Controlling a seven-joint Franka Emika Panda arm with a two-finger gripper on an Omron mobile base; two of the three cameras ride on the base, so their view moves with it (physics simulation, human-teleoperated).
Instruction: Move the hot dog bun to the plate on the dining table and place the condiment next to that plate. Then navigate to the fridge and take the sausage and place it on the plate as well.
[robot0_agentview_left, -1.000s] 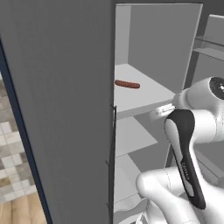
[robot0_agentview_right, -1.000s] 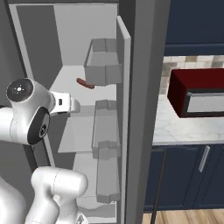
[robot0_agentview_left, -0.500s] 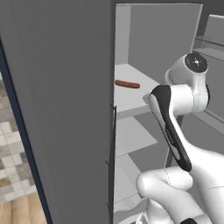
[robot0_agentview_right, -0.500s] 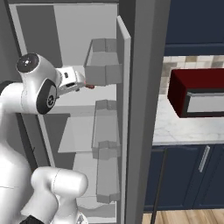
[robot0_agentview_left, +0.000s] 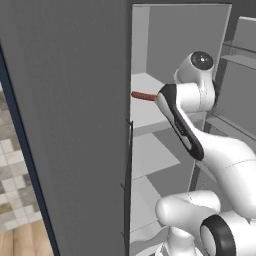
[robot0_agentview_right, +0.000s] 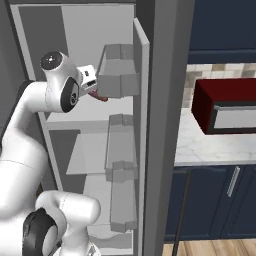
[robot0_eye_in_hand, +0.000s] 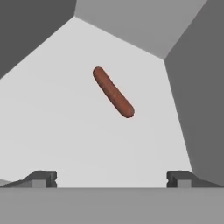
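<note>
Hand view: gripper (robot0_eye_in_hand: 111, 178) w/ jaws spread wide, nothing between them; both dark tips sit low in frame, well apart. Sausage (robot0_eye_in_hand: 113, 92) lies ahead of the tips on the pale fridge shelf (robot0_eye_in_hand: 52, 113), not touching either finger, set diagonally across the view. It's alone on that shelf.

Left base view: arm reaches into the open fridge at upper-shelf height; hand itself hidden behind the wrist and forearm. Most of the sausage (robot0_agentview_left: 143, 96) shows just left of the arm, resting on the shelf (robot0_agentview_left: 145, 112), right tip hidden behind the arm. Fridge door (robot0_agentview_left: 65, 125) stands open on the left, filling much of that side. More shelves below.

Right base view: hand's camera block near the door bins (robot0_agentview_right: 119, 71); most of the sausage (robot0_agentview_right: 101, 98) shows just below it, reddish, one end covered. Gripper tips can't be made out here. To the right of the fridge, a dark red microwave (robot0_agentview_right: 225, 105) sits on a marble counter (robot0_agentview_right: 200, 145) over navy cabinets (robot0_agentview_right: 215, 200).
</note>
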